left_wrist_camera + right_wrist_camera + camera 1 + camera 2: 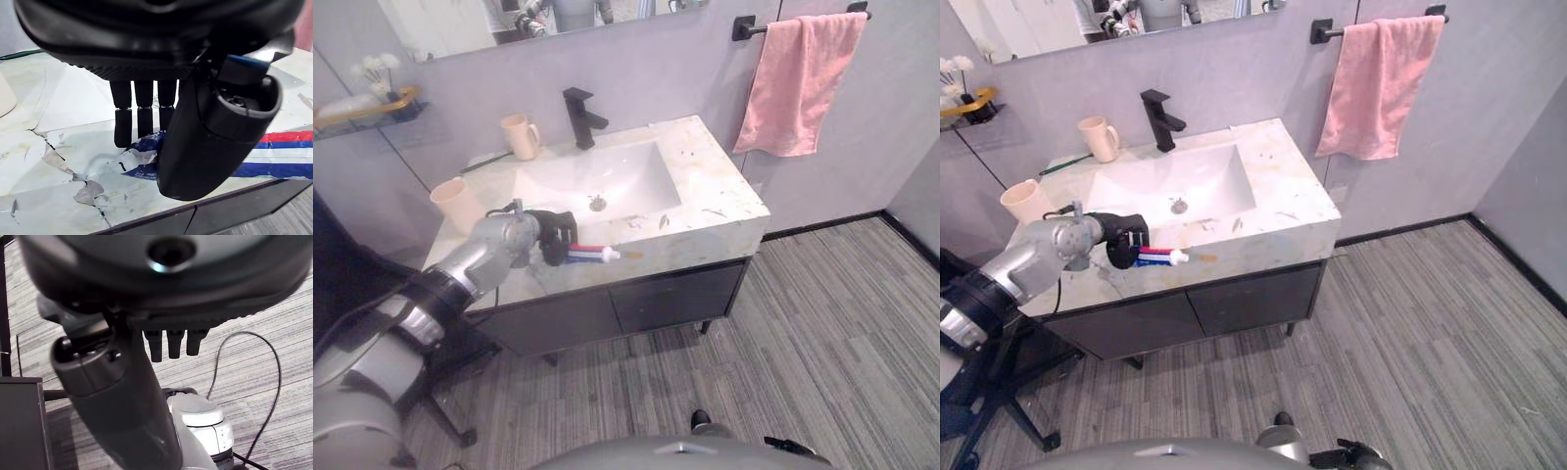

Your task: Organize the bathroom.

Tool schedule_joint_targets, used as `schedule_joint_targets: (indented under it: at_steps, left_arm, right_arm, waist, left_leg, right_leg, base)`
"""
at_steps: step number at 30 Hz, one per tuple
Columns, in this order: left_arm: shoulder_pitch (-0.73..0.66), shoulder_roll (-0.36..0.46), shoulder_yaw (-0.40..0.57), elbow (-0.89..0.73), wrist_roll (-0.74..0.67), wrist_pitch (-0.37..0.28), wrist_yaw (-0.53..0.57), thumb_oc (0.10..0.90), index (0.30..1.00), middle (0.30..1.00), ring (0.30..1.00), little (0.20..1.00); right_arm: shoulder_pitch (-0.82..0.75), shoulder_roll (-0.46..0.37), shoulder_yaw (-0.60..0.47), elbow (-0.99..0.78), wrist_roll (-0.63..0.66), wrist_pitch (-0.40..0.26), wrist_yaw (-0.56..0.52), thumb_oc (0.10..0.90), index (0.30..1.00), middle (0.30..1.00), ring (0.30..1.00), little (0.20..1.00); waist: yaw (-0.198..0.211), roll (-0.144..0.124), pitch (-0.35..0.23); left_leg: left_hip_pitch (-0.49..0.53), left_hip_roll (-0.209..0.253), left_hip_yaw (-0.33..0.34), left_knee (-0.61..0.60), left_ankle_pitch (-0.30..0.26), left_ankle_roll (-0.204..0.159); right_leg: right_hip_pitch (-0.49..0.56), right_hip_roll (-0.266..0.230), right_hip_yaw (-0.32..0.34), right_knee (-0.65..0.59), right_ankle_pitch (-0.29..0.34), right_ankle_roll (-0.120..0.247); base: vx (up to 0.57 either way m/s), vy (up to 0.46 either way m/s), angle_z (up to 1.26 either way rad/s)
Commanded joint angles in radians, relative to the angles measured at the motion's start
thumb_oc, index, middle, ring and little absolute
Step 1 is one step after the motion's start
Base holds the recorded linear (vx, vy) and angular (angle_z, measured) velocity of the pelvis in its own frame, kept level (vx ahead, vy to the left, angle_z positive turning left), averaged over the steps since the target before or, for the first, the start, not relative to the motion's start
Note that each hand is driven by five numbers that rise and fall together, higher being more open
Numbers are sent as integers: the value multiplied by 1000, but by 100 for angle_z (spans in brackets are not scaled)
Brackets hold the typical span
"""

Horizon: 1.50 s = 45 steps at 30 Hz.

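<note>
A red, white and blue toothpaste tube [594, 255] lies flat near the front edge of the marble counter [717, 186], its white cap pointing right. My left hand [554, 236] grips the tube's crimped end. In the left wrist view its fingers [138, 115] reach straight down behind the tube [288, 152], tips at the crimped end, while the thumb [210, 137] stands on the near side. The hand is closed on the tube. My right hand [122, 396] hangs open above the striped floor, holding nothing.
A white basin [607, 176] with a black faucet [580, 117] sits mid-counter. A beige mug [520, 136] stands at the back left, a peach cup [457, 204] at the left edge. A pink towel [798, 83] hangs on the right wall. A shelf [367, 110] holds flowers.
</note>
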Motion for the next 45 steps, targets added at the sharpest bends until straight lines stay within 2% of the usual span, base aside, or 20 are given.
schedule_joint_targets:
  at_steps: [1, 11, 16, 21, 22, 24, 26, 27, 28, 29, 30, 31, 33, 34, 37, 40, 41, 43, 44, 45]
  left_arm:
    - [-68, 11, 129, 31, 16, 26, 153, 400, 300, 300, 300, 300]
    - [-9, -13, 284, -54, -379, -27, 420, 400, 300, 300, 300, 300]
    - [46, -33, 390, -135, -544, -92, 509, 400, 300, 300, 300, 300]
    - [129, -59, 521, -259, -707, -192, 585, 400, 300, 300, 300, 300]
    - [147, -61, 547, -285, -731, -219, 599, 400, 300, 300, 300, 300]
    - [189, -68, 596, -333, -766, -271, 620, 400, 300, 300, 300, 300]
    - [226, -74, 635, -382, -784, -301, 629, 400, 300, 300, 300, 300]
    - [257, -86, 670, -421, -789, -342, 652, 400, 300, 300, 300, 300]
    - [264, -90, 681, -430, -789, -355, 663, 400, 300, 300, 300, 300]
    - [295, -114, 720, -462, -764, -408, 721, 400, 300, 300, 300, 300]
    - [299, -118, 727, -467, -760, -419, 732, 400, 300, 300, 300, 300]
    - [326, -152, 757, -491, -735, -446, 754, 400, 300, 300, 300, 300]
    - [358, -204, 768, -521, -700, -466, 790, 400, 300, 300, 300, 300]
    - [359, -206, 769, -523, -699, -465, 790, 400, 300, 300, 300, 300]
    - [374, -286, 736, -545, -671, -482, 873, 400, 300, 300, 300, 300]
    - [361, -317, 691, -550, -676, -474, 918, 400, 300, 300, 300, 300]
    - [345, -343, 662, -549, -665, -459, 938, 400, 300, 300, 300, 300]
    - [339, -353, 647, -545, -668, -454, 940, 400, 300, 300, 300, 300]
    - [338, -375, 612, -532, -660, -455, 938, 400, 300, 300, 300, 300]
    - [337, -381, 599, -526, -657, -461, 937, 400, 300, 300, 300, 300]
  right_arm:
    - [-64, -62, -8, -10, 19, -36, -9, 800, 900, 900, 900, 900]
    - [-54, -48, -17, -13, 35, -39, -33, 800, 900, 900, 900, 900]
    - [-47, -36, -28, -11, 64, -48, -50, 800, 900, 900, 900, 900]
    - [-35, -31, -94, -28, 190, -101, -120, 800, 900, 900, 900, 900]
    - [-31, -35, -119, -43, 225, -122, -154, 800, 900, 900, 900, 900]
    - [-21, -56, -171, -101, 149, -148, -258, 800, 900, 900, 900, 900]
    - [-11, -87, -202, -188, 161, -135, -354, 800, 900, 900, 900, 900]
    - [-1, -127, -261, -275, 170, -128, -454, 800, 900, 900, 900, 900]
    - [3, -144, -280, -303, 150, -130, -487, 800, 900, 900, 900, 900]
    - [20, -224, -368, -437, 110, -123, -628, 800, 900, 900, 900, 900]
    - [22, -236, -383, -453, 105, -138, -658, 800, 900, 900, 900, 900]
    - [25, -311, -496, -581, 10, -120, -740, 800, 900, 900, 900, 900]
    - [8, -388, -580, -783, -117, -98, -847, 800, 900, 900, 900, 900]
    - [11, -387, -583, -790, -120, -93, -848, 800, 900, 900, 900, 900]
    - [-84, -468, -587, -1142, -303, -146, -940, 800, 900, 900, 900, 900]
    - [-182, -486, -499, -1313, -333, -225, -902, 800, 900, 900, 900, 900]
    - [-279, -483, -408, -1417, -273, -304, -805, 800, 900, 900, 900, 900]
    - [-334, -468, -349, -1454, -254, -330, -743, 800, 900, 900, 900, 900]
    - [-412, -444, -250, -1508, -220, -365, -639, 800, 900, 900, 900, 900]
    - [-444, -431, -211, -1524, -212, -366, -590, 800, 900, 900, 900, 900]
  waist:
    - [-4, 28, 64]
    - [14, 18, 63]
    - [31, 3, 62]
    - [49, -21, 62]
    - [52, -27, 63]
    - [56, -39, 65]
    - [57, -52, 70]
    - [57, -66, 74]
    - [57, -69, 74]
    - [49, -83, 83]
    - [48, -85, 83]
    - [42, -95, 86]
    - [40, -97, 90]
    - [41, -96, 90]
    - [47, -96, 87]
    - [59, -97, 84]
    - [71, -100, 80]
    - [77, -101, 77]
    - [90, -105, 75]
    - [96, -106, 72]
  left_leg:
    - [-9, -41, -2, 14, -106, 62]
    - [-10, -40, -13, 13, -103, 59]
    - [-8, -39, -21, 11, -101, 59]
    - [-6, -38, -26, 8, -101, 59]
    - [-6, -38, -28, 8, -102, 60]
    - [-4, -38, -27, 7, -104, 62]
    - [-4, -38, -28, 7, -104, 61]
    - [-4, -37, -29, 7, -105, 60]
    - [-5, -37, -28, 7, -105, 60]
    - [1, -37, -29, 9, -112, 59]
    - [-2, -37, -28, 7, -106, 59]
    - [1, -39, -31, 10, -115, 60]
    - [6, -42, -35, 11, -118, 65]
    - [3, -42, -33, 9, -112, 65]
    - [10, -52, -40, 11, -125, 76]
    - [10, -59, -41, 12, -127, 82]
    - [6, -62, -38, 10, -122, 83]
    - [1, -63, -36, 10, -122, 82]
    - [-1, -64, -36, 10, -123, 82]
    - [-3, -63, -35, 10, -124, 82]
  right_leg:
    - [22, 52, 23, 100, -192, 22]
    - [26, 52, 18, 99, -192, 19]
    - [31, 53, 16, 92, -187, 20]
    - [34, 52, 14, 86, -178, 22]
    - [33, 51, 14, 85, -175, 22]
    - [34, 50, 12, 83, -170, 24]
    - [34, 48, 14, 81, -165, 27]
    - [33, 46, 13, 81, -161, 29]
    - [32, 46, 13, 81, -159, 29]
    - [36, 44, 11, 83, -159, 32]
    - [31, 45, 12, 82, -154, 31]
    - [32, 45, 15, 85, -158, 33]
    - [34, 48, 24, 89, -160, 32]
    - [30, 48, 25, 88, -155, 30]
    - [32, 53, 47, 92, -165, 32]
    - [31, 53, 59, 92, -167, 34]
    - [26, 52, 63, 91, -164, 35]
    - [22, 52, 63, 90, -164, 35]
    - [22, 49, 58, 89, -166, 38]
    - [20, 48, 55, 89, -166, 39]
  base:
    - [0, 0, 0]
    - [-4, 7, 2]
    - [-5, 6, 2]
    - [0, 0, 0]
    - [-18, -2, 4]
    - [0, 0, 0]
    - [-40, -21, 1]
    - [-51, -27, 0]
    - [-45, -20, 1]
    - [-36, -7, 4]
    - [-20, 14, 6]
    - [-6, 21, 4]
    - [9, 23, 2]
    - [11, 50, 3]
    - [18, 64, -6]
    - [-8, 56, -12]
    - [-18, 43, -27]
    - [-32, 21, -22]
    - [0, 0, 0]
    - [-28, -3, 4]
